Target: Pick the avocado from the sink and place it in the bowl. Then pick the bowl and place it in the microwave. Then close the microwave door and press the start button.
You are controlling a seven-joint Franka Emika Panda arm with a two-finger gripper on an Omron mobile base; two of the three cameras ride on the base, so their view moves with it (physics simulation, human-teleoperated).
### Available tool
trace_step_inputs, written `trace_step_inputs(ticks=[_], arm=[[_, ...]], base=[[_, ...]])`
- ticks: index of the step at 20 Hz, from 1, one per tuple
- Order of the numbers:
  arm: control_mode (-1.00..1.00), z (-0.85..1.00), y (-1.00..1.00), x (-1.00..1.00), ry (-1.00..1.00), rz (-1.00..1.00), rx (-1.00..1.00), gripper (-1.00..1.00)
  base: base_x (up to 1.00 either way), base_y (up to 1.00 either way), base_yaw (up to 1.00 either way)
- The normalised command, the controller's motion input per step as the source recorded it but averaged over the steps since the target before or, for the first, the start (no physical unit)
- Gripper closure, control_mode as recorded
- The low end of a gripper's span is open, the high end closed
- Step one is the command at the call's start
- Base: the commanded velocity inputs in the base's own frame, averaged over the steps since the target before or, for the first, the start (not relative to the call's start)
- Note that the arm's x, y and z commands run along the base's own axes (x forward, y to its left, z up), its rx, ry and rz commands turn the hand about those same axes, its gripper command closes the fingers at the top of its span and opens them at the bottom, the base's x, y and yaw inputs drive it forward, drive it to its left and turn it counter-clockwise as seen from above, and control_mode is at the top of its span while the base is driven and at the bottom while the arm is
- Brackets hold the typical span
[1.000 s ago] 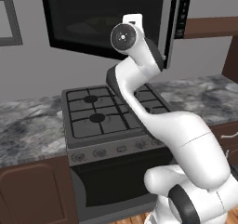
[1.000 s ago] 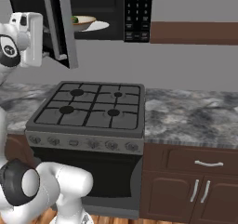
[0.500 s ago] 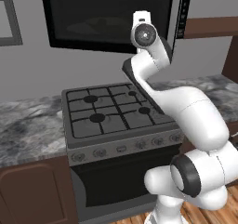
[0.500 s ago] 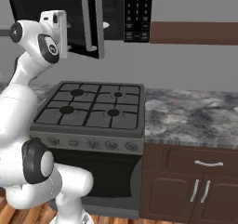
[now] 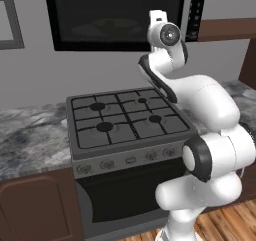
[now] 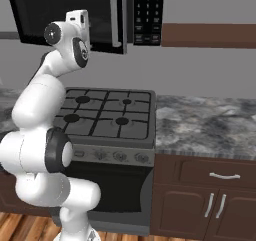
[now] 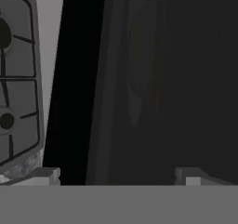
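Door (image 5: 117, 16) now swung almost flat against the microwave (image 6: 145, 12), where a second ago it stood wide open. Bowl and avocado shut away behind the dark glass, faintly hinted at best. Only a last push on the door and the start button left, by the look of it. Arm raised high over the stove (image 5: 127, 117), gripper (image 7: 116, 174) spread wide, empty, facing the door.

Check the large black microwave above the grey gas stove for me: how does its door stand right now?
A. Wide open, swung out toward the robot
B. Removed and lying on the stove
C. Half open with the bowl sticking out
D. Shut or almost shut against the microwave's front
D: the black windowed microwave door lies almost flat across the microwave's front beside the keypad strip, and the open gripper faces its dark glass.
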Motion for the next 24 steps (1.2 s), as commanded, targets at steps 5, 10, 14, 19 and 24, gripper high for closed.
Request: trace_step_inputs(ticks=[5,10,14,19,24], arm=[[-1.00,0.00,-0.07,0.20,-0.03,0.10,0.00,-1.00],[-1.00,0.00,-0.02,0.58,-0.04,0.08,0.00,-1.00],[-1.00,0.00,-0.03,0.68,-0.03,0.09,0.00,-1.00],[-1.00,0.00,-0.01,0.50,-0.04,0.09,0.00,-1.00],[-1.00,0.00,0.00,0.32,-0.04,0.07,0.00,-1.00]], base=[[0.00,0.00,0.00],[0.00,0.00,0.00],[0.00,0.00,0.00],[0.00,0.00,0.00],[0.00,0.00,0.00]])
